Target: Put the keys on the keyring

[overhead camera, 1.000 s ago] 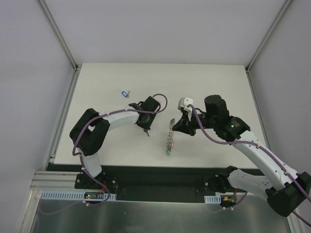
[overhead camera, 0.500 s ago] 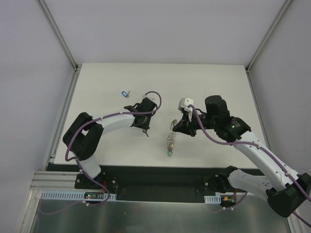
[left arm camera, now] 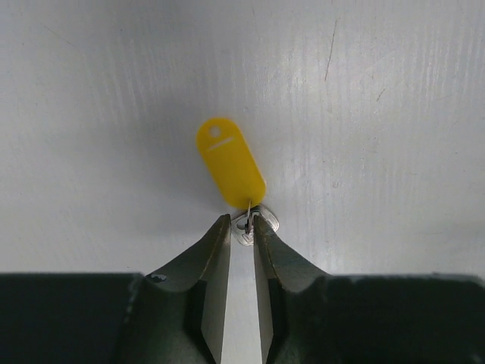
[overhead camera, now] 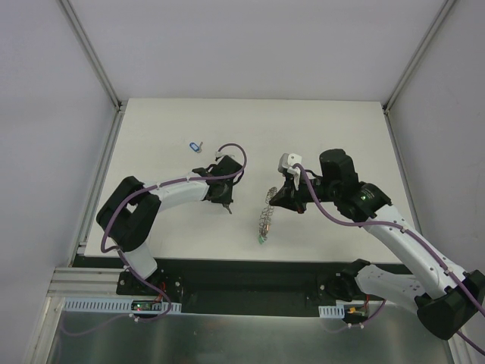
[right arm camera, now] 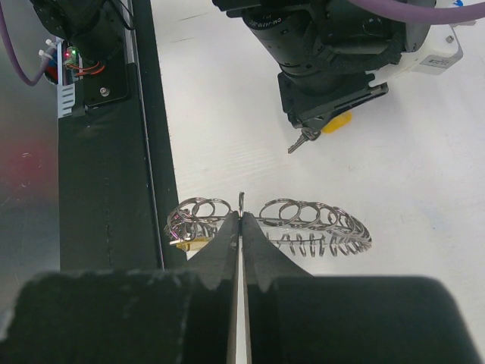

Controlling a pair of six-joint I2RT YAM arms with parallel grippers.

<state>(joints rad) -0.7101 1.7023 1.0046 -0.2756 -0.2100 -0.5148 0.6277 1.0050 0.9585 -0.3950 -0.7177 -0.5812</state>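
We find the keyring [overhead camera: 264, 214] held edge-up over the middle of the tabletop [overhead camera: 341, 129], toward its near edge, with the right gripper [right arm camera: 241, 220] pinched tight on its rim. A green-tagged key [overhead camera: 260, 239] looks already hung at its near end. The left gripper [left arm camera: 242, 221], jaws nearly closed, nips the yellow-tagged key [left arm camera: 231, 163] by its head, not yet threaded. The blue-tagged key [overhead camera: 195, 145] lies loose toward the far-left corner.

Left arm [overhead camera: 178, 189] and right arm [overhead camera: 402, 235]: white links, black joints, purple cable [overhead camera: 233, 148] along each. Dark olive fingers [left arm camera: 212, 292] taper to wedges; one bears a small screw [left arm camera: 158, 278].
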